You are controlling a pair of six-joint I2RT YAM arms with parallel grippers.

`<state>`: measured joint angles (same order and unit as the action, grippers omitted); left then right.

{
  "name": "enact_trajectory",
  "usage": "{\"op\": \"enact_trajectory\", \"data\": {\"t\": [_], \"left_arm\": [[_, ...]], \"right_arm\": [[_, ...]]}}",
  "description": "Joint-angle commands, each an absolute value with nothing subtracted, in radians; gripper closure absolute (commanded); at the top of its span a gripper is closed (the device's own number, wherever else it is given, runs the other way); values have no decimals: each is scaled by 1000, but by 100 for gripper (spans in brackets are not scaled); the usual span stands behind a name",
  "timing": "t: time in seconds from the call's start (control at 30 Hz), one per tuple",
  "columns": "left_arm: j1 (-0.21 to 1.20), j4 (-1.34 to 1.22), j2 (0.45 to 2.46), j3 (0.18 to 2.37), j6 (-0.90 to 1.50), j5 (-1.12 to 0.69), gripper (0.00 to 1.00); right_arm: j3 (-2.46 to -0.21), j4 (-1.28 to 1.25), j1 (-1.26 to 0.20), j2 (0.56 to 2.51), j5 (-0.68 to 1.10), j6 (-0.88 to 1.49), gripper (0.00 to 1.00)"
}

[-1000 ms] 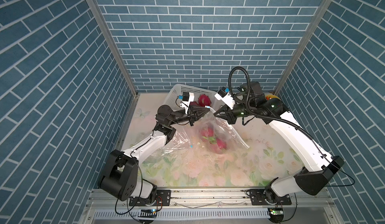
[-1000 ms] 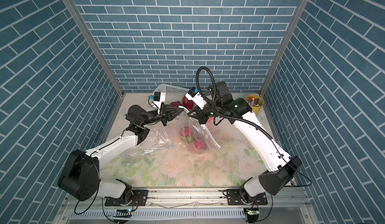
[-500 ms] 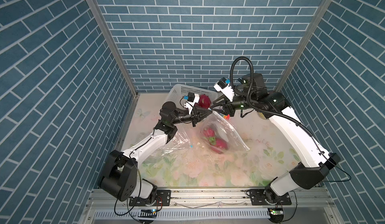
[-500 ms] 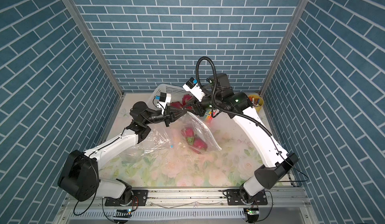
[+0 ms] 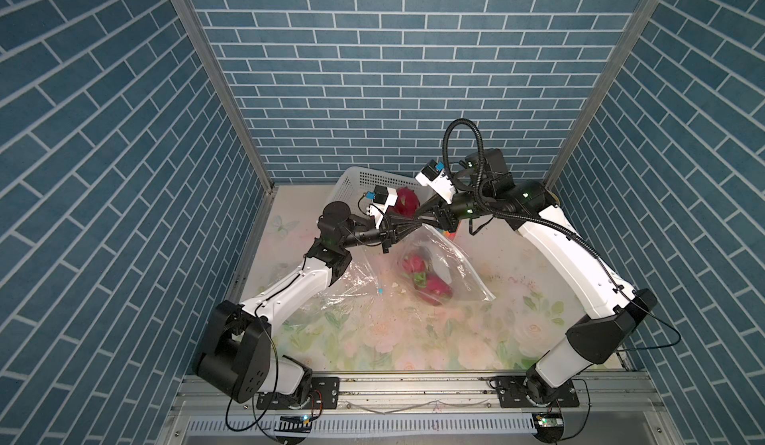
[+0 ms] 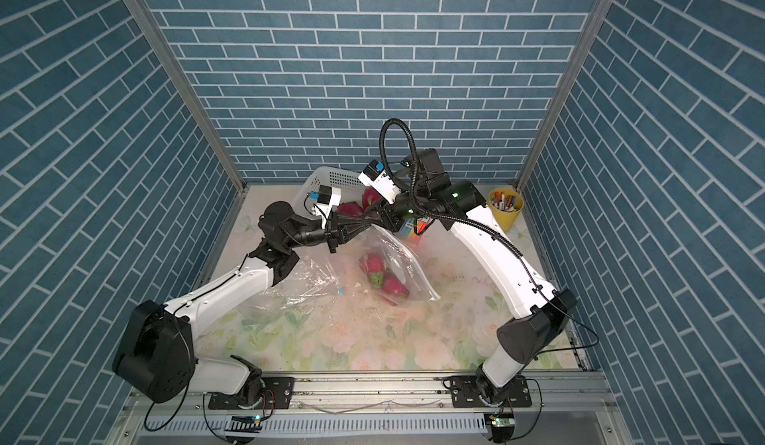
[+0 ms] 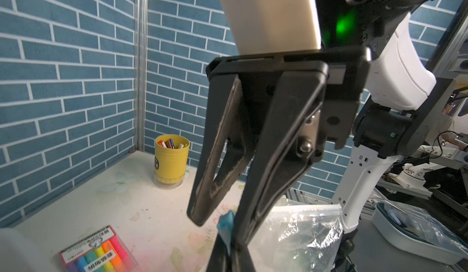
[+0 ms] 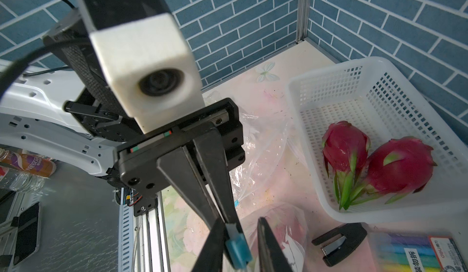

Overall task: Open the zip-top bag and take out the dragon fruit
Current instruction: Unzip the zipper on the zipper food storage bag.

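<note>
The clear zip-top bag hangs from its top edge over the floral table, with two red dragon fruit inside. My left gripper is shut on the bag's top edge, right beside the blue slider. My right gripper meets it tip to tip and stands open, with the slider between its fingers and against one of them. Two more dragon fruit lie in the white basket.
A second, crumpled clear bag lies under my left forearm. A yellow cup of pens stands at the back right. A highlighter pack and a black stapler lie in front of the basket.
Both grippers have closed in on each other at the bag's top. The right gripper's jaws widened, then narrowed around the slider. The bag hangs about as high as before.
</note>
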<state>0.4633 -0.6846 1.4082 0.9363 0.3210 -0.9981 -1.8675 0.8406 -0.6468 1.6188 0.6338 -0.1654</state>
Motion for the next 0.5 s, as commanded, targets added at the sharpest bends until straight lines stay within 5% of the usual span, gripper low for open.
{"op": "enact_trajectory", "data": {"t": [0.0,0.37,0.47], "left_arm": [[467,-705,1387,945,305,-986,100],[466,-711,1383,946,315,-978,100],[468,-713,1386,948,320,-978,97]], "right_arm": [[-1828,849,-643,1582,645,-222,75],[-1774,809,-642,1555,662,-193,82],[-1778,812,-641,1570,679,-188,90]]}}
